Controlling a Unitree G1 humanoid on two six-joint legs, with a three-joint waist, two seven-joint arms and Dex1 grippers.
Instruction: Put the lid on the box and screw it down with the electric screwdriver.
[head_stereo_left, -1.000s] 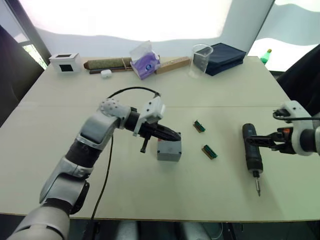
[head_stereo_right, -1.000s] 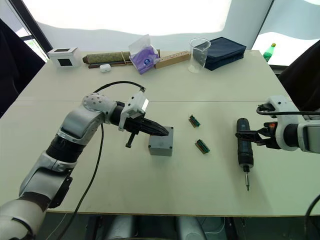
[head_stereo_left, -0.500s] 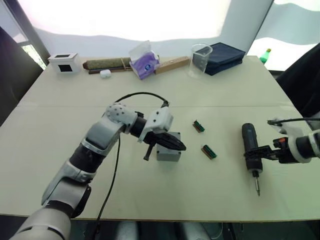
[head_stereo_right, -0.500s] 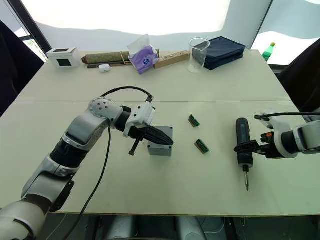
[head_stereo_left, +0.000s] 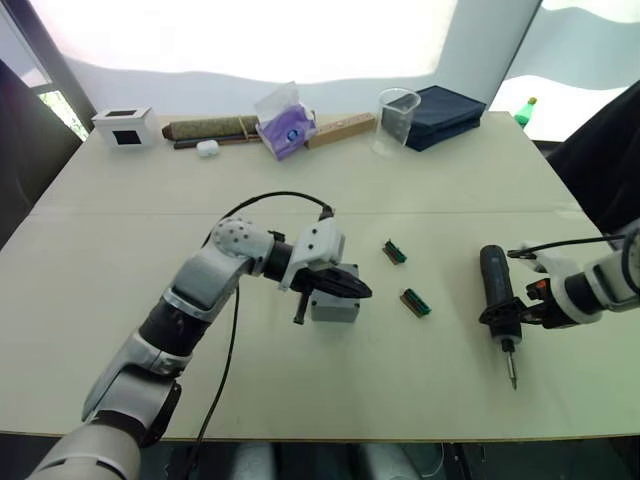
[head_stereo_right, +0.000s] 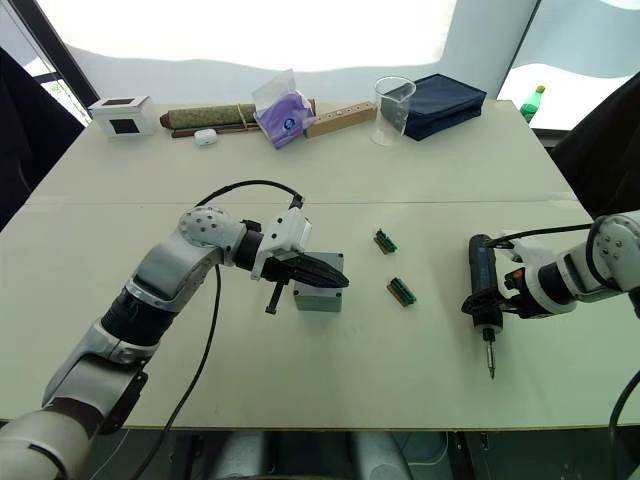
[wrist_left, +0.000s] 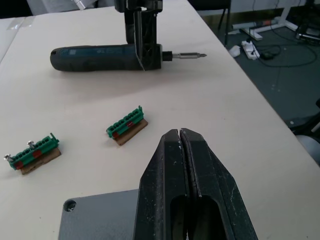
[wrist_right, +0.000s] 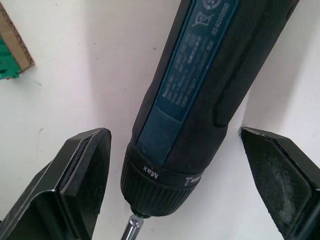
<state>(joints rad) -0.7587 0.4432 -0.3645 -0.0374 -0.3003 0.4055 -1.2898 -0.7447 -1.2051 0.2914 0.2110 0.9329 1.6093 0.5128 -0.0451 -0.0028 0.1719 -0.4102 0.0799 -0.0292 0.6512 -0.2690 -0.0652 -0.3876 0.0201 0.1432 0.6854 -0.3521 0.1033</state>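
Observation:
The grey box (head_stereo_left: 335, 308) sits mid-table. The lid (wrist_left: 97, 220), a flat grey plate with a corner screw hole, appears to lie on top of it. My left gripper (head_stereo_left: 362, 292) is shut and empty, its fingers (wrist_left: 170, 165) pressed together just over the lid. To the right, the black electric screwdriver (head_stereo_left: 497, 292) lies flat on the table, its bit pointing to the near edge. My right gripper (head_stereo_right: 483, 305) is open and straddles the screwdriver's chuck end (wrist_right: 175, 150). A gap shows between each finger (wrist_right: 75, 175) and the tool.
Two green terminal strips (head_stereo_left: 397, 252) (head_stereo_left: 416, 302) lie between box and screwdriver. Along the far edge stand a white box with a black window (head_stereo_left: 125, 125), a tissue pack (head_stereo_left: 285, 125), a clear cup (head_stereo_left: 397, 115) and a dark blue case (head_stereo_left: 450, 103).
My left gripper barely moved, staying over the box. My right gripper moved down the screwdriver's side to straddle the chuck end.

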